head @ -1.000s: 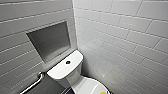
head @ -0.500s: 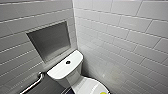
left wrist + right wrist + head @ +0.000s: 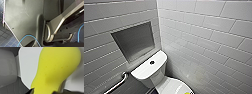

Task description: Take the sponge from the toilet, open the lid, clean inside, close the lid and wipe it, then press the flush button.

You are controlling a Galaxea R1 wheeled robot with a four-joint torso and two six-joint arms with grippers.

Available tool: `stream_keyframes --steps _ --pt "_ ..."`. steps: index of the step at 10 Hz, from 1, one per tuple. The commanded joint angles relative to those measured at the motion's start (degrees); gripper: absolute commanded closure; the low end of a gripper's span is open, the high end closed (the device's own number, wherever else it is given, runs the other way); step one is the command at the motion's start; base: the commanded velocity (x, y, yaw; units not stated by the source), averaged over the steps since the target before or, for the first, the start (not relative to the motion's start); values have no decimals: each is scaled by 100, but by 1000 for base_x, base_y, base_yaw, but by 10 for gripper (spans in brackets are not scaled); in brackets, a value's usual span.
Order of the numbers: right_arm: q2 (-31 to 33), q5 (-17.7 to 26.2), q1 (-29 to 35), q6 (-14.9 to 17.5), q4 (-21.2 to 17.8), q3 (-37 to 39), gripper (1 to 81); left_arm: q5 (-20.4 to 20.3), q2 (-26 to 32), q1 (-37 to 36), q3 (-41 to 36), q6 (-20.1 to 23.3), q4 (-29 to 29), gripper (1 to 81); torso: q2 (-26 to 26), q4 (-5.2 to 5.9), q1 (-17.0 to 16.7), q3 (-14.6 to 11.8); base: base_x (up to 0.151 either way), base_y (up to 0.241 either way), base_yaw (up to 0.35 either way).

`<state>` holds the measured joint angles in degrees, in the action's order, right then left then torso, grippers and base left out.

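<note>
Closest of all, the sponge [image 3: 55, 70] shows bright yellow-green in the right wrist view. Its rounded body narrows to a waist toward the camera, and the glossy white lid [image 3: 28, 65] lies behind it. The right gripper [image 3: 43, 92] is at the sponge's narrow near end; whether it is spread, pressed together or pinching the sponge, I cannot tell. Beside the lid's curved edge lies a strip of dark tiled floor [image 3: 13, 87].

The left wrist view has the robot's own dark plate [image 3: 22, 18] and jointed bar [image 3: 60, 23]. A thin blue cable [image 3: 28, 36] loops across them, and dark floor tiles sit at the corner.

From the head view, a sliver of the same yellow-green sits at the bottom edge, over the lid, which is down. Just beyond rises the toilet [image 3: 156, 77] with its tank [image 3: 144, 72], flat-topped and white, and the round flush button [image 3: 151, 62] near the middle of that top. A metal grab bar [image 3: 117, 83] runs low on the wall beside the tank. Above it a grey recessed niche [image 3: 134, 41] is set into the left wall [image 3: 99, 20]. That wall meets the right wall [image 3: 204, 30] in the corner behind the tank, and both are covered in white rectangular tiles
</note>
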<state>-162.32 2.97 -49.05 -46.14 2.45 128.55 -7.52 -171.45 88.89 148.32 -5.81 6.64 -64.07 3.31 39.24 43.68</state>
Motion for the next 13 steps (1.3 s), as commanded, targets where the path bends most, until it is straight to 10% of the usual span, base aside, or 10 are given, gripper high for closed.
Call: stream_keyframes --steps 1,10,13 --pt "-14 186 620 -9 -131 64 10 392 -13 45 4 28 4 10 -560 0 362 0 0 0 0" --pt "-216 116 585 -176 -219 371 10 392 -13 62 4 19 -5 10 -520 0 304 0 0 0 0" --pt "-190 80 585 -176 -184 380 10 392 -21 63 4 19 -5 10 -520 0 304 383 0 0 0"
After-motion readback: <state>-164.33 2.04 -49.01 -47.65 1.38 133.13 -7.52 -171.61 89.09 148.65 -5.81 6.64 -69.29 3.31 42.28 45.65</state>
